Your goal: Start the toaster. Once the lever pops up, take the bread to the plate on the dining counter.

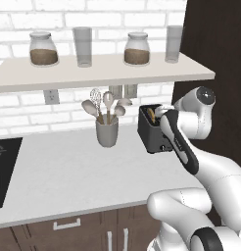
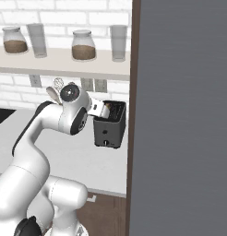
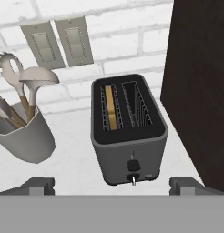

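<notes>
Step in hand: starting the toaster [image 3: 128, 132], lever already pressed down by the look of it. Toaster sits on the tabletop [image 1: 68, 171] by the dark cabinet wall, utensil cup [image 3: 23, 136] to its left. Bread [image 3: 111, 109] stands in the left slot. End effector [image 3: 113, 185] open, empty, fingers spread either side of the toaster's front, just above the lever [image 3: 132, 165]. Next move likely: hold still and wait for the lever to pop up.

Bare worktop [image 1: 68, 176] lay open across the frame's lower left; a utensil cup [image 1: 107, 132] crowded the toaster [image 1: 153, 132] from the left, a dark cabinet panel [image 3: 200, 91] hemmed its right, a shelf [image 1: 93, 73] overhung.
</notes>
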{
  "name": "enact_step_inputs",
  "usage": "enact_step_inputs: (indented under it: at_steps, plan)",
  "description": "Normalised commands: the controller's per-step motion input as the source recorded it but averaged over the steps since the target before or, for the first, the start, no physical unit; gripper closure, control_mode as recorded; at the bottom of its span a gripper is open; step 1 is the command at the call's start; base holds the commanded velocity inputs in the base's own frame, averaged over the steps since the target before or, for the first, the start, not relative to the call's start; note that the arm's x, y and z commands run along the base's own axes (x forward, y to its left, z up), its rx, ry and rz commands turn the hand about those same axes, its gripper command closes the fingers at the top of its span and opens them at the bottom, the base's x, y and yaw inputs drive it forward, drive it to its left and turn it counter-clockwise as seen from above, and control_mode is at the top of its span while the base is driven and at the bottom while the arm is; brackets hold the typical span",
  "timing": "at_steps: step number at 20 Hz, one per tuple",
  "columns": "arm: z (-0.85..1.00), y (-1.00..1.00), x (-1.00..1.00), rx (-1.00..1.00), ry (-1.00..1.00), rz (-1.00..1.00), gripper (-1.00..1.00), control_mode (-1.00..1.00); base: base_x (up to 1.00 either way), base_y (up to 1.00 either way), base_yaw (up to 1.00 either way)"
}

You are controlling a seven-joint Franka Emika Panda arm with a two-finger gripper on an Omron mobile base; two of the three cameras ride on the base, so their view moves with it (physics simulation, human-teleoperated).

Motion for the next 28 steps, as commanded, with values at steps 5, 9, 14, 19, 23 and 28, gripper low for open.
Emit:
enact_step_inputs:
  at_steps: [5, 9, 14, 19, 23, 28]
  plan:
    - [0.0, 0.0, 0.0, 0.0, 0.0, 0.0, -1.0, -1.0, 0.0, 0.0, 0.0]
    - [0.0, 0.0, 0.0, 0.0, 0.0, 0.0, -1.0, -1.0, 0.0, 0.0, 0.0]
    - [0.0, 0.0, 0.0, 0.0, 0.0, 0.0, -1.0, -1.0, 0.0, 0.0, 0.0]
    - [0.0, 0.0, 0.0, 0.0, 0.0, 0.0, -1.0, -1.0, 0.0, 0.0, 0.0]
    - [0.0, 0.0, 0.0, 0.0, 0.0, 0.0, -1.0, -1.0, 0.0, 0.0, 0.0]
    - [0.0, 0.0, 0.0, 0.0, 0.0, 0.0, -1.0, -1.0, 0.0, 0.0, 0.0]
